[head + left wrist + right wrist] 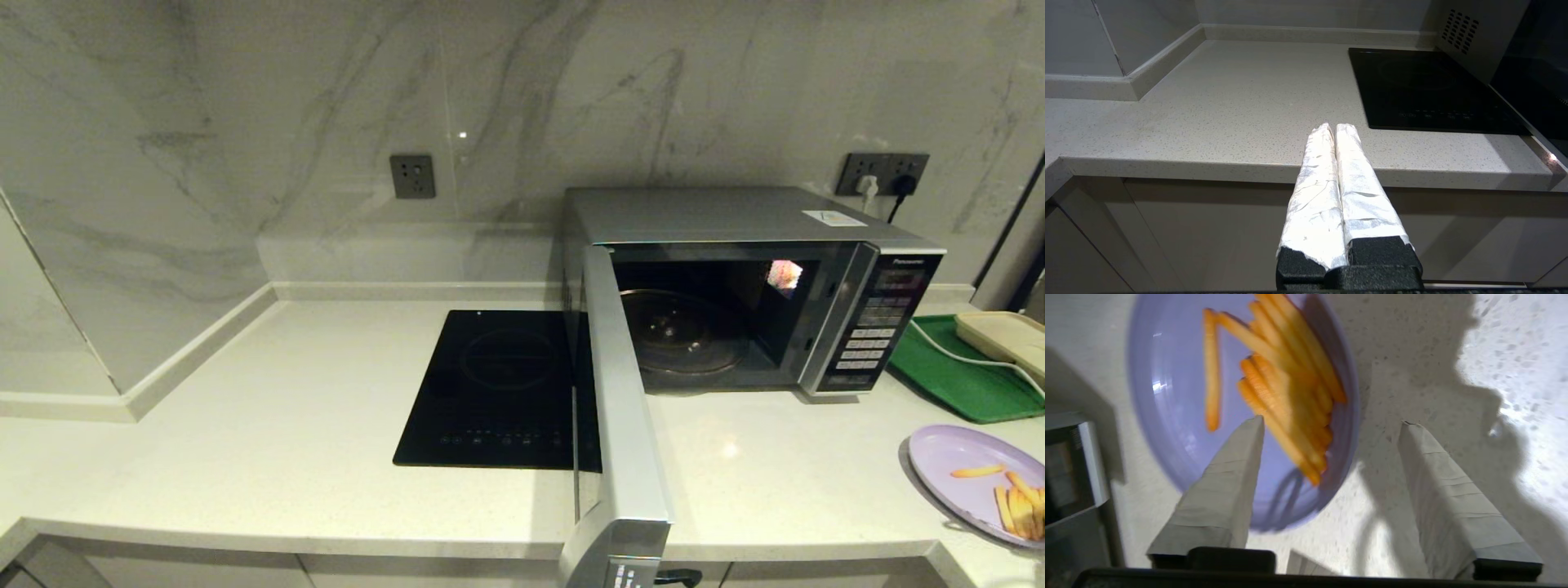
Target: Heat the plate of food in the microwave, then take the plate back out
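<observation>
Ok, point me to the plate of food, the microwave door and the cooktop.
plate of food [963, 457]: head view, bare purple surface left of the fries.
microwave door [624, 408]: head view, silver edge of the open door.
cooktop [490, 392]: head view, black glass surface.

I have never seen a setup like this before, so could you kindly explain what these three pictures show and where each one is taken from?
This is a two-armed robot at a kitchen counter. The wide picture comes from a camera on its head; the other two come from cameras on its wrists, looking past the jaws.

On the counter stands the microwave with its door swung open and nothing inside but the turntable. Beside it is a black cooktop, and at the right a green tray and the plate of food.

The left gripper is shut and parked before the counter edge. The right gripper hangs open above the plate of food, holding nothing.
</observation>
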